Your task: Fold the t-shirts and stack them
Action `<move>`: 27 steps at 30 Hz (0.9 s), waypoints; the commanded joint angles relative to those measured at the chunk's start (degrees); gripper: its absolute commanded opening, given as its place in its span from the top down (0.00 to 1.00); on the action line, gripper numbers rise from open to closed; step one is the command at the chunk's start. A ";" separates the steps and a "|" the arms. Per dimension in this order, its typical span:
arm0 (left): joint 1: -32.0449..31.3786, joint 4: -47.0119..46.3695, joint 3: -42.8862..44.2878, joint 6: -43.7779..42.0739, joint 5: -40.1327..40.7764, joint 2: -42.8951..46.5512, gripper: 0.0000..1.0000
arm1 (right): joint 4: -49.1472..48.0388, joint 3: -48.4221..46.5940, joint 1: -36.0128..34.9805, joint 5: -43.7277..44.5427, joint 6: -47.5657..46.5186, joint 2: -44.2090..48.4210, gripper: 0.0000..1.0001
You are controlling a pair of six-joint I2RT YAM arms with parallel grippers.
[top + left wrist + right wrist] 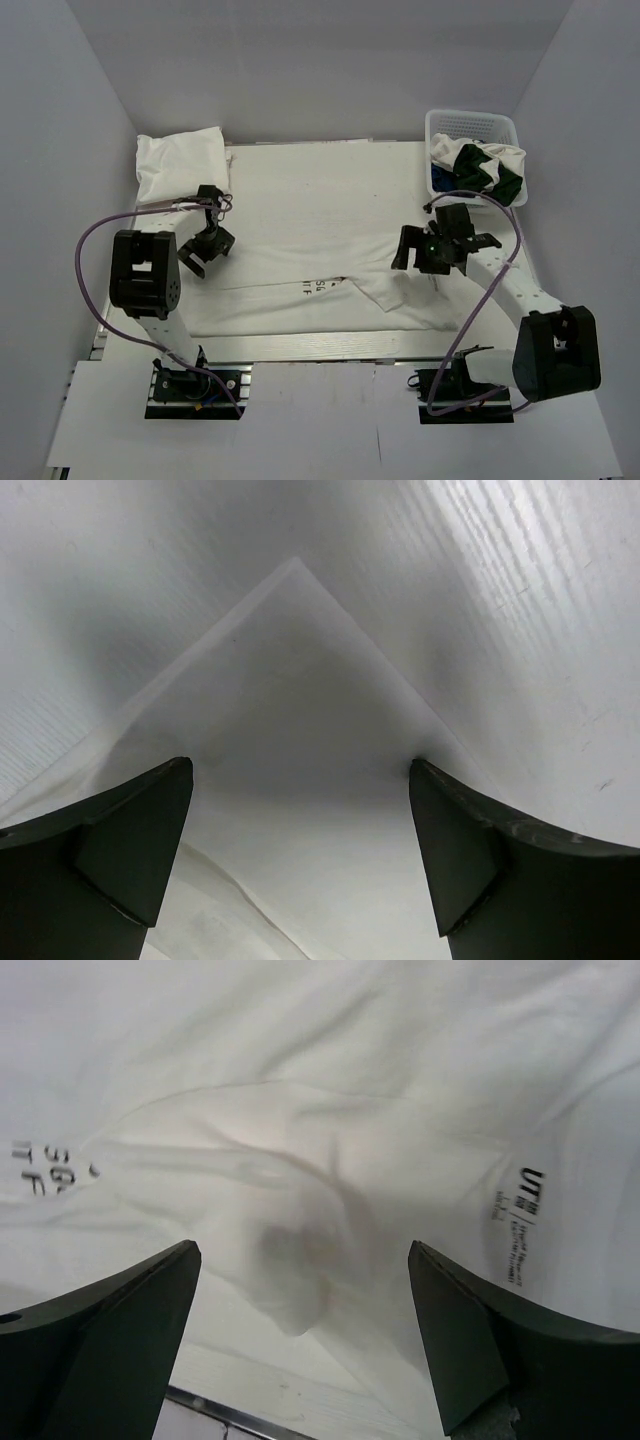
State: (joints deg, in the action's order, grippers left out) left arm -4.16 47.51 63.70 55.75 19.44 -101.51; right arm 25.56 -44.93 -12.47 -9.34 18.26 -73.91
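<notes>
The left gripper [207, 250], jaws spread and empty, hovers over the left end of the white t-shirt [310, 220], which lies flat with its long axis running side to side. The right gripper [440, 250], likewise spread and empty, hangs over the shirt's right end, each arm about equally near its own end

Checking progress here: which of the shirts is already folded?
The white bundle in the far left corner. The other white t-shirt lies only partly folded mid-table, and the crumpled shirts sit loose in the basket.
</notes>
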 commanded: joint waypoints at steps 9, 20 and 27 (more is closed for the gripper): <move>1.26 4.52 4.93 0.68 6.57 -1.60 0.01 | 7.40 -2.80 -23.98 -1.82 -5.96 2.28 0.10; 0.74 5.15 4.95 -1.87 7.72 10.19 0.01 | 5.46 -3.41 -30.51 9.06 -3.76 -9.49 0.38; 0.74 4.61 3.09 -2.48 7.19 12.04 0.01 | 3.36 -2.63 -30.42 16.54 -0.24 -9.76 0.45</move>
State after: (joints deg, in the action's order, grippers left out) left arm -3.70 52.27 67.70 53.80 25.34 -91.42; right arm 31.00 -46.37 -42.83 2.13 16.01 -84.47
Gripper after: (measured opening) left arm 0.987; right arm 0.562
